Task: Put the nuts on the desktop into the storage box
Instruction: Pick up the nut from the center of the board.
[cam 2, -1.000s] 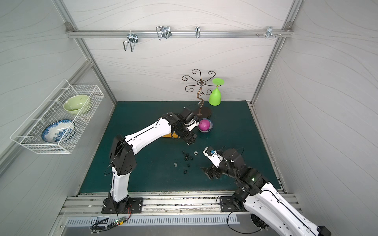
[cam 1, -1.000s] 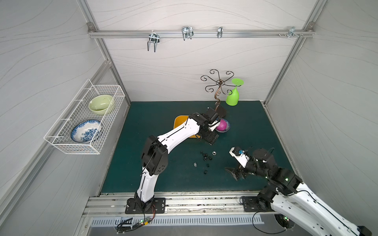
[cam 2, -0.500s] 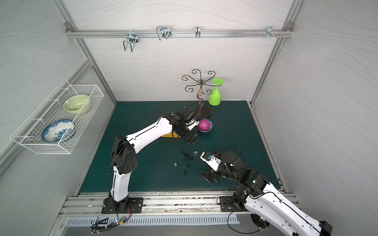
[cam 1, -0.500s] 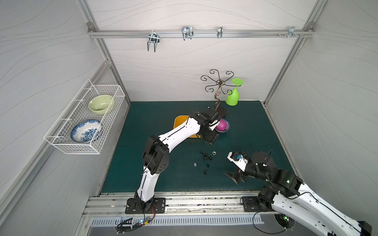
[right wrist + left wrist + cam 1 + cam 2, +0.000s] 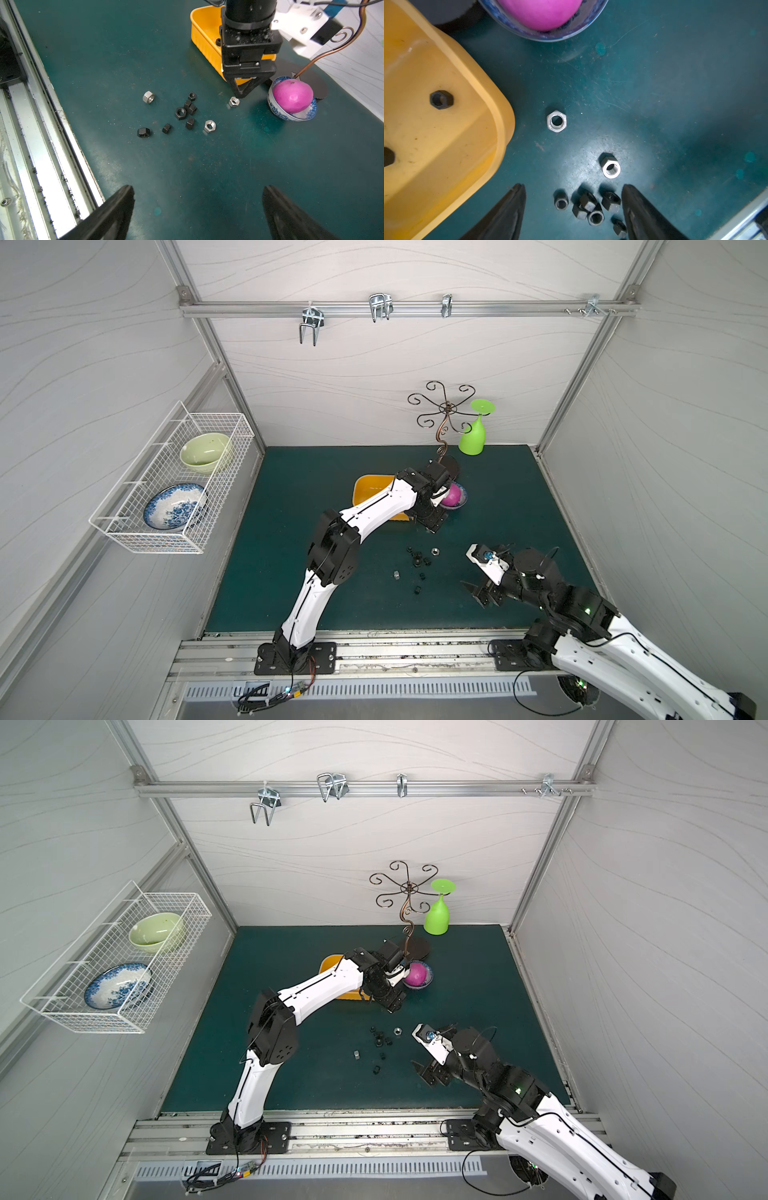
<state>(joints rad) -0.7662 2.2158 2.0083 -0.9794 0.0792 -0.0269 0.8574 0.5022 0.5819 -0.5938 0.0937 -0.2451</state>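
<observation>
Ten loose nuts (image 5: 180,113) (three silver).

The left arm (image 5: 376,510) and the right arm (image 5: 623,659) have smooth white shells and chunky black joints. The left arm stands on a black plate (image 5: 324,657) with screws. Thin black wires (image 5: 514,691) loop by the right arm's foot. A tiny green light (image 5: 587,610) glows on it. The left pincer (image 5: 573,187) and the right pincer (image 5: 197,188) are black and pointy.

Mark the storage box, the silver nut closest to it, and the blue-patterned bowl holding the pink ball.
storage box (image 5: 505,124): left wrist view, rounded rim corner.
silver nut (image 5: 556,113): left wrist view, metal face beside its hole.
blue-patterned bowl (image 5: 278,111): right wrist view, outer wall.
</observation>
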